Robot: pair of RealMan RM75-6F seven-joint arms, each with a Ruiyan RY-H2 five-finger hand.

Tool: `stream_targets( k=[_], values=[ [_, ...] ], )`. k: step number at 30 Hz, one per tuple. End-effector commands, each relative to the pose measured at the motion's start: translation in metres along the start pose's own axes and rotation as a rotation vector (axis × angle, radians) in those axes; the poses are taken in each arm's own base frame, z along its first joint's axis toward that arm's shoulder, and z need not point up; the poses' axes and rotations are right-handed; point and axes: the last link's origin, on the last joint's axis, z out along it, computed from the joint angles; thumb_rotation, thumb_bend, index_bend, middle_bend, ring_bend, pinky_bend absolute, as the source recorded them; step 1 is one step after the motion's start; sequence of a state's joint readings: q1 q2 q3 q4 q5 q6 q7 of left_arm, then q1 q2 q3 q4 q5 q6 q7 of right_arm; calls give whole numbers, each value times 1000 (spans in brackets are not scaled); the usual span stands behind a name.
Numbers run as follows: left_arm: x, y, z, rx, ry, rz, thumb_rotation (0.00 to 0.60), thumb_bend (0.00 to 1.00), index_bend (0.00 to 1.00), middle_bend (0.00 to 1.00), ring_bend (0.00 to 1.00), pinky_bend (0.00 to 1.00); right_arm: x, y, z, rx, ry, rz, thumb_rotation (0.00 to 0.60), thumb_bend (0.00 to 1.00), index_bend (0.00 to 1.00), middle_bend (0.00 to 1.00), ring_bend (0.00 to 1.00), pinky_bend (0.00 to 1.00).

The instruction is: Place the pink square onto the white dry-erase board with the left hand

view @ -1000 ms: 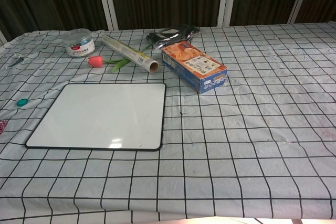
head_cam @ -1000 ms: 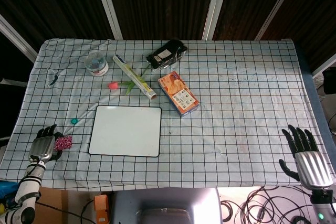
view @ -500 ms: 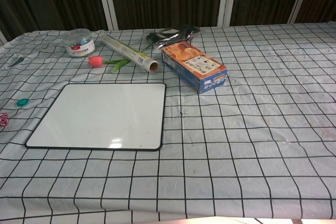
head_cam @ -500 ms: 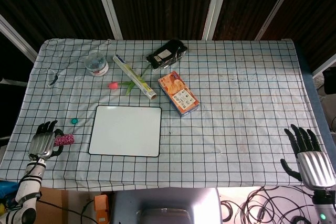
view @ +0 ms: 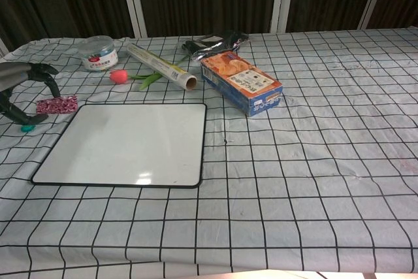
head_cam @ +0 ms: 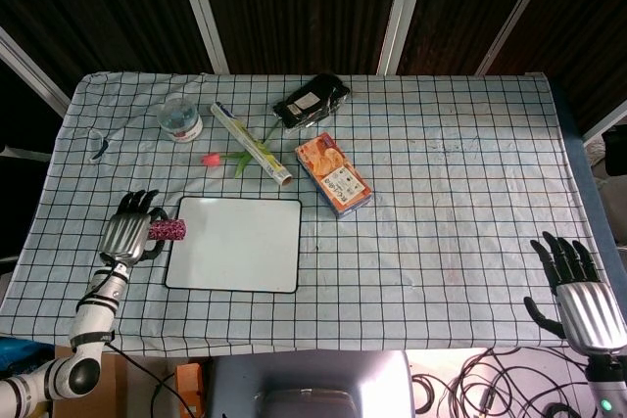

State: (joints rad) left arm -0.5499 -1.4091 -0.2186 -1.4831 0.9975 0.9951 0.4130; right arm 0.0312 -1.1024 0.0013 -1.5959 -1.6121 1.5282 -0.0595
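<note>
Head view, left hand point(head_cam: 128, 233) carried pink square point(head_cam: 168, 231) boardward

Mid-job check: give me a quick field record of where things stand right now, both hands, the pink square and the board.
left hand: holds the pink square, just off the board's left edge
pink square: gripped in the fingers, at the board's upper-left corner, not yet laid on it
white dry-erase board: flat on the checked cloth, surface bare
right hand: fingers spread, holding nothing, near the table's near right corner
behind the board: orange box, foil roll, pink tulip, round tub
task state: placement not done
</note>
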Motion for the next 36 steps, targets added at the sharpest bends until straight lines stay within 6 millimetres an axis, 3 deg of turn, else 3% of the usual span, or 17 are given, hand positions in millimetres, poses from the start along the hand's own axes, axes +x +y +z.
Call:
stream_targets(
  k=[1,10,15,18,21,26,31,36],
  values=[
    [-7,26,10,-40,-34,3,600,346,349,67,0,17,1,0,-1,2,1,2,600,256,0,0,0,0],
    [-27,65,15,-96,-81,68,600,346,295,63,0,19,2,1,-4,15,4,8,600,255,0,0,0,0],
    [-33,70,16,-94,-108,80,600,344,213,57,0,18,4,2,-7,18,11,13,600,255,0,0,0,0],
    [-26,68,14,-92,-81,71,600,341,166,50,0,18,5,3,-8,18,13,16,600,255,0,0,0,0],
    [-14,56,13,-62,-31,76,600,339,184,49,0,20,6,4,-8,16,16,18,600,255,0,0,0,0],
    [-3,13,18,71,-25,84,600,342,270,50,0,26,6,4,-10,16,17,18,600,255,0,0,0,0],
    [-16,-35,27,213,-115,81,600,345,320,51,0,28,5,3,-10,17,16,16,600,255,0,0,0,0],
    [-30,-60,34,273,-160,32,600,345,336,49,0,29,4,2,-8,19,10,13,600,255,0,0,0,0]
  ],
)
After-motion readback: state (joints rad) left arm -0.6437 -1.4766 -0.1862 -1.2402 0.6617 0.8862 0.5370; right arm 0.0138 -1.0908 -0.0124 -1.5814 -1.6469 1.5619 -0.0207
